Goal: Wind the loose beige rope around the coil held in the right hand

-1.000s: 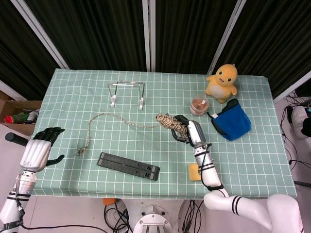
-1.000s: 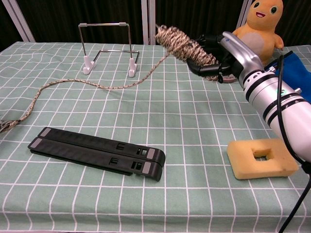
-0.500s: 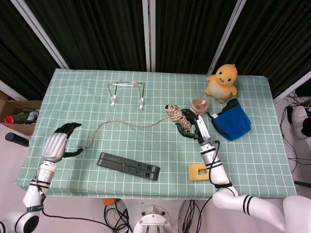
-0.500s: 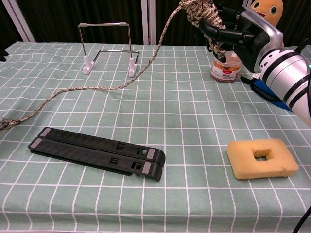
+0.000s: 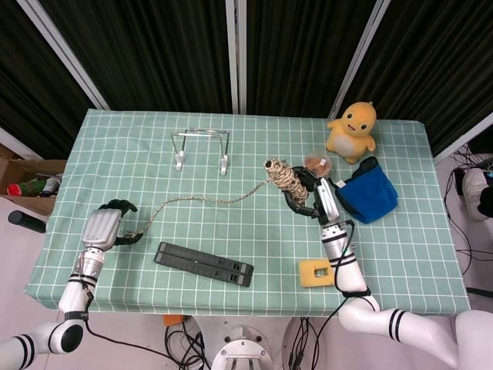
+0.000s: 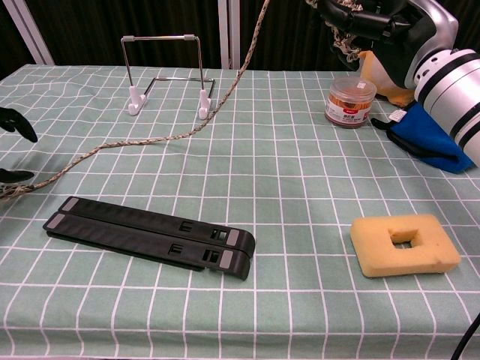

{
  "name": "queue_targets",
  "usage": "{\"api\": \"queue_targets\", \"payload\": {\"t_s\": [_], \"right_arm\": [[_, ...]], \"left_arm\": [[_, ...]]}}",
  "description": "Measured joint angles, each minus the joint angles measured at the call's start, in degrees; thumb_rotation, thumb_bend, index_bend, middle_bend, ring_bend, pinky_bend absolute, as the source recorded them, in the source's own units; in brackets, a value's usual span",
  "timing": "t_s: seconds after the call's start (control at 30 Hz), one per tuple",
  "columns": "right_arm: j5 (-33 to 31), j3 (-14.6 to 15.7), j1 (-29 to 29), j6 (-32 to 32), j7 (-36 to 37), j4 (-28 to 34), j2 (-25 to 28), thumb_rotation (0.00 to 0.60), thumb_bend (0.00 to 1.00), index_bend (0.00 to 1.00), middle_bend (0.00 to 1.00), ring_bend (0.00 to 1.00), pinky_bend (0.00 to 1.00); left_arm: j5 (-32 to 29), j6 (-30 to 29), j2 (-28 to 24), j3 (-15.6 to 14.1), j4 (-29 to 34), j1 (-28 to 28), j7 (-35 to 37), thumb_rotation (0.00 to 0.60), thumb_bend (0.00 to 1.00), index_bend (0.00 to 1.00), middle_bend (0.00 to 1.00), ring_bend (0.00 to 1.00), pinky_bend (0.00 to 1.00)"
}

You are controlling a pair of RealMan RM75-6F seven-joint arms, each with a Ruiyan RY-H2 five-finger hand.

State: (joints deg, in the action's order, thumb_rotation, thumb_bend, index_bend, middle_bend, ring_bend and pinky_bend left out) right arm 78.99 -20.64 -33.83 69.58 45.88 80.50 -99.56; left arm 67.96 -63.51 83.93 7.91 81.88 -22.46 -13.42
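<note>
My right hand (image 5: pixel 316 196) grips the beige rope coil (image 5: pixel 286 179) and holds it raised above the table's middle right. In the chest view the right hand (image 6: pixel 390 26) is at the top edge, with the coil (image 6: pixel 342 36) mostly cut off. The loose rope (image 5: pixel 202 200) slopes down from the coil to its frayed end (image 5: pixel 136 232) at the front left. My left hand (image 5: pixel 105 226) sits at that end, fingers apart. Its thumb (image 6: pixel 12 176) lies just above the rope (image 6: pixel 112 144); whether it touches is unclear.
A wire rack (image 5: pixel 200 150) stands at the back. A black folded bar (image 5: pixel 204 264) lies near the front edge. A yellow sponge (image 5: pixel 313 272), a small jar (image 5: pixel 316 163), a blue pouch (image 5: pixel 371 193) and a yellow plush (image 5: pixel 353 127) sit on the right.
The right hand lifted the coil higher, raising the rope off the cloth. The left hand moved in from the table's left edge to the rope's frayed end.
</note>
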Motion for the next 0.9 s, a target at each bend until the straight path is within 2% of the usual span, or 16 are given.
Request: {"api": "queue_targets", "payload": {"t_s": [0.27, 0.5, 0.77, 0.9], "right_arm": [[-0.6, 0.3, -0.2, -0.2, -1.3, 0.0, 0.0, 0.600, 0.72, 0.88, 0.74, 0.68, 0.91], [-0.8, 0.5, -0.2, 0.2, -1.6, -0.4, -0.4, 0.600, 0.72, 0.88, 0.74, 0.68, 0.91], [-1.5, 0.2, -0.1, 0.9, -2.5, -0.8, -1.0, 0.600, 0.74, 0.88, 0.74, 0.68, 0.91], [-1.6, 0.2, 0.0, 1.0, -2.7, -0.8, -1.0, 0.600, 0.74, 0.88, 0.74, 0.68, 0.91]], "left_arm": [[-2.9, 2.1, 1.5, -1.1, -1.1, -0.7, -3.5, 0.472, 0.24, 0.41, 0.32, 0.25, 0.36], [-3.1, 1.5, 2.1, -1.7, -1.7, -0.9, -5.4, 0.470, 0.27, 0.43, 0.33, 0.26, 0.37], [-4.5, -0.4, 3.3, -2.7, -2.8, -0.8, -13.0, 0.470, 0.28, 0.47, 0.34, 0.26, 0.37], [-5.1, -0.4, 3.6, -3.1, -2.5, -0.9, -14.0, 0.472, 0.29, 0.47, 0.34, 0.26, 0.37]]}}
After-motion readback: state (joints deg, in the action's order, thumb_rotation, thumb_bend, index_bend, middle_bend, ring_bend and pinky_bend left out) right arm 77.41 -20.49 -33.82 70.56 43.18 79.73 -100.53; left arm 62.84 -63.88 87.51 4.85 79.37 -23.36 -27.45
